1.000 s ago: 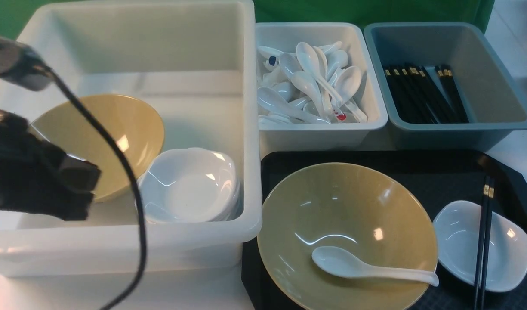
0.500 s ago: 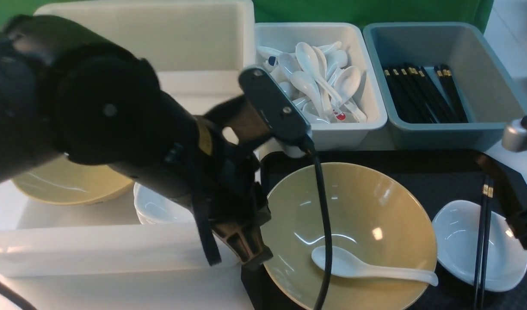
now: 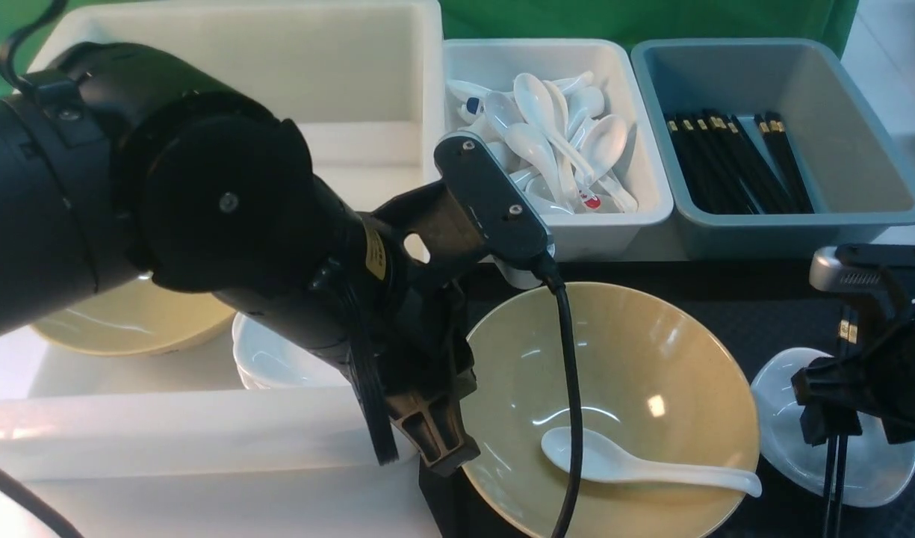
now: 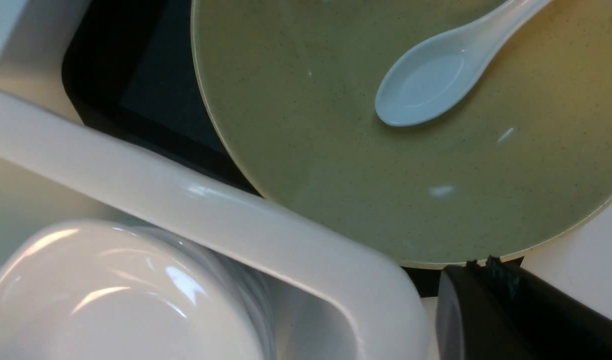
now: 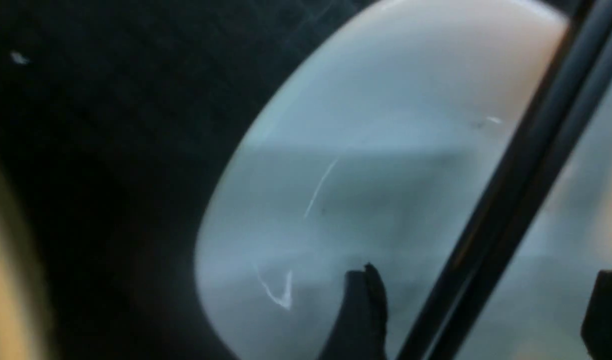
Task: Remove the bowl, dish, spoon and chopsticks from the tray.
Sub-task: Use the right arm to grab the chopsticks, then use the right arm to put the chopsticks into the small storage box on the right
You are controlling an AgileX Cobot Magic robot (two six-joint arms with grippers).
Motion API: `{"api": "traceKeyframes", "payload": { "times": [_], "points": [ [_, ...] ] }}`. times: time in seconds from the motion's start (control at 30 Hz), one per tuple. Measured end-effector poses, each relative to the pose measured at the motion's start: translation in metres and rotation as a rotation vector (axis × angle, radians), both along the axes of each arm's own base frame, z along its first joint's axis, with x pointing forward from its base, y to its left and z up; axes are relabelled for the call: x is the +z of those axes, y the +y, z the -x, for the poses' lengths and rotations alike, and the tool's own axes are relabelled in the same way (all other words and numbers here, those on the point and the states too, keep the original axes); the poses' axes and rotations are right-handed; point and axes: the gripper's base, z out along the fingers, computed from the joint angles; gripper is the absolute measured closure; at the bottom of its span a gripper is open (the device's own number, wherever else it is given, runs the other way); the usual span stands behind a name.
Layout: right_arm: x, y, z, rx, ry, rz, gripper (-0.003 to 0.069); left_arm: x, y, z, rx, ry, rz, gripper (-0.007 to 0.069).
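The spoon point(image 3: 636, 463) lies in the bowl point(image 3: 651, 351), just right of the left gripper point(image 3: 435, 444). The chopsticks point(image 3: 833, 478) lie across the dish point(image 3: 782, 418), under the right gripper point(image 3: 853, 430), between its fingers point(image 5: 365, 310). Bowl and dish stand on the tray point(image 3: 771, 306).

Bulky matte-black left arm point(image 3: 203, 202) had exposed screws, small yellow label point(image 3: 375, 258) at its 4 o'clock, thick black cable point(image 3: 573, 403); black right arm point(image 3: 886, 388) wore a silver-grey cap point(image 3: 845, 278).

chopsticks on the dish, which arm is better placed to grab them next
Right. The right arm has open jaws flanking the chopsticks above the dish; the left arm, jaws shut, is at the left rim of the bowl.
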Motion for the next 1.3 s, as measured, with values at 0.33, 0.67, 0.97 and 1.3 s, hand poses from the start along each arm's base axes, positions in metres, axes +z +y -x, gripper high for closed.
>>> {"api": "traceKeyframes", "payload": {
  "times": [0.33, 0.67, 0.97, 1.3],
  "points": [
    [-0.007, 0.001, -0.006, 0.0, 0.007, 0.001, 0.0352, -0.001, 0.001, 0.001, -0.005, 0.006, -0.012, 0.0636],
    [0.015, 0.001, -0.011, 0.036, 0.024, 0.009, 0.0512, -0.002, 0.002, 0.002, -0.011, 0.022, -0.03, 0.0636],
    [0.126, 0.002, -0.02, 0.164, -0.294, 0.022, 0.0512, -0.001, 0.002, 0.002, 0.029, 0.032, -0.012, 0.0636],
    [0.168, 0.0, -0.139, 0.121, -0.528, 0.032, 0.0512, 0.056, -0.028, -0.053, 0.139, -0.162, 0.171, 0.0636]
  ]
}}
